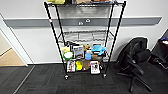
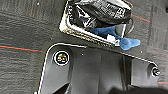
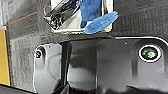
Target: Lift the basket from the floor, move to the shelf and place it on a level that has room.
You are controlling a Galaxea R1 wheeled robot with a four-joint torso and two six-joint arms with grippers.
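Note:
The cream-white basket [image 2: 75, 28] shows in the left wrist view just beyond my left arm's dark plate, against the dark carpet floor [image 2: 22, 30]. It holds black cloth [image 2: 105, 11] and blue cloth [image 2: 117, 37]. In the right wrist view the basket [image 3: 67, 30] lies beyond my right arm's plate, with blue cloth [image 3: 100, 22] hanging over its rim. It rests on the carpet and is not lifted. In the head view the shelf [image 1: 51, 27], a tall black wire rack, stands against the wall straight ahead. Its second level [image 1: 85, 35] from the top is a bare wire grid.
The rack's lower tiers [image 1: 82, 56] are crowded with boxes, cups and packets, and something yellow [image 1: 56, 2] sits on the top tier. A black office chair [image 1: 136, 60] stands to the rack's right. To the left a doorway opens onto tan flooring [image 1: 10, 58]. Carpet [image 1: 50, 80] lies before the rack.

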